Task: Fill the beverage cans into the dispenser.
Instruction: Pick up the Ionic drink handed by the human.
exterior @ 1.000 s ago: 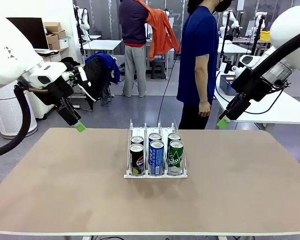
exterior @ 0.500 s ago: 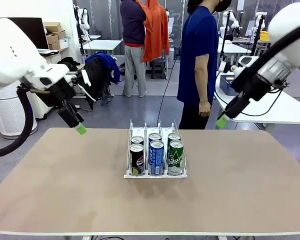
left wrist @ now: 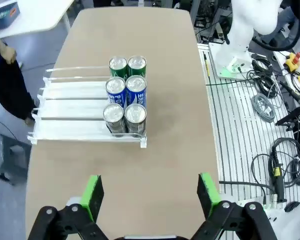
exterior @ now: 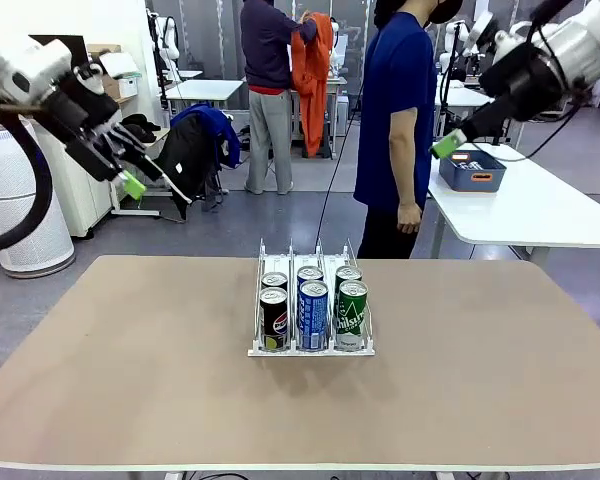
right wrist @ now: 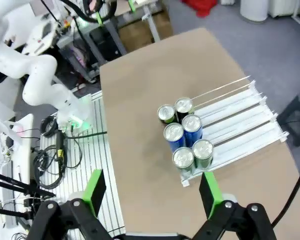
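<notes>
The dispenser [exterior: 310, 351] stands mid-table, a clear three-lane rack on a white base. Two beverage cans fill the near end of each lane: black ones [exterior: 274, 318] on the left, blue [exterior: 313, 314] in the middle, green [exterior: 352, 314] on the right. My left gripper [exterior: 132, 183] hangs high above the table's far left corner, open and empty. My right gripper [exterior: 447, 146] is raised at the far right, open and empty. The left wrist view has the left gripper [left wrist: 150, 187] above bare tabletop, the cans [left wrist: 126, 89] and rack [left wrist: 70, 107] beyond. Beyond the right gripper [right wrist: 152, 192] lie the cans [right wrist: 184, 135] and rack [right wrist: 240, 120].
A person in a blue shirt [exterior: 395, 120] stands at the table's far edge, one hand hanging down. A white side table [exterior: 540, 215] at the right carries a blue-grey tub [exterior: 472, 170]. Cables and a robot base [left wrist: 240, 45] lie off the table's near side.
Both arms have lifted away from the table: the left gripper went up, the right gripper went up. Jaws stayed open. The cans and rack have not moved.
</notes>
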You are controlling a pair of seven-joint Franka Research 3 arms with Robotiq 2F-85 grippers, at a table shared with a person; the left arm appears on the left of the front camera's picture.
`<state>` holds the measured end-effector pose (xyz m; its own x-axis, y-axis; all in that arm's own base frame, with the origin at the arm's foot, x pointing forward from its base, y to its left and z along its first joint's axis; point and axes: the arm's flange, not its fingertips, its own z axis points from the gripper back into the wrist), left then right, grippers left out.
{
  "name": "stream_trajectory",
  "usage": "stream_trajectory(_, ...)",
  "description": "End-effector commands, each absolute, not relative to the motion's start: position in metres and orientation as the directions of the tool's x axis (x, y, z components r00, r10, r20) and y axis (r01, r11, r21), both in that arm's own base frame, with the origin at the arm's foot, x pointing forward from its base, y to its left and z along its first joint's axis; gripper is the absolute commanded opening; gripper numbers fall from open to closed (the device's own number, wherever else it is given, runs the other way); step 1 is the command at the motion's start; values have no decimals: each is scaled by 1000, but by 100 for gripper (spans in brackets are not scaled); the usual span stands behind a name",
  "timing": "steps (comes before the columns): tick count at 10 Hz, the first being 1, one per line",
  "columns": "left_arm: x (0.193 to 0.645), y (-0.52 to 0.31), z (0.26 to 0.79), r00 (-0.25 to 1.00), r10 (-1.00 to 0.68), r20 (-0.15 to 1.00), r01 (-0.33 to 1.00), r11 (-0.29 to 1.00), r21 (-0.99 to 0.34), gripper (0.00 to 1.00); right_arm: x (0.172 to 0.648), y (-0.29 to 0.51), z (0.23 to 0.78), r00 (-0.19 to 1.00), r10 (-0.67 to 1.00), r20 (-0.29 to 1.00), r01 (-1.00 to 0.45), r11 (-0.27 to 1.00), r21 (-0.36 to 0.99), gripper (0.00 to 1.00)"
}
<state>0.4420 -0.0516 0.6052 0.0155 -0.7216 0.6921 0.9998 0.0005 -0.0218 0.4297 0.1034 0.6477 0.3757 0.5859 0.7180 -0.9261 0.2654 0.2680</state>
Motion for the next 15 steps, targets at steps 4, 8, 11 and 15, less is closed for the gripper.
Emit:
stream_trajectory(4,424,-46,658,121,-694,710,984,179,8,100,428,91,705,217,598,772,-936,353,-10,100)
stream_trajectory(8,425,-45,665,137,-706,695,983,181,-10,100,427,88,722,213,610,763,-934,356,-24,100)
stream_trajectory(11,425,-45,665,137,-706,695,983,181,-10,100,428,90,720,214,632,745,-925,376,-54,100)
stream_trajectory(15,425,-45,665,137,-706,695,983,181,-10,100,435,96,760,219,770,599,-926,358,-121,100)
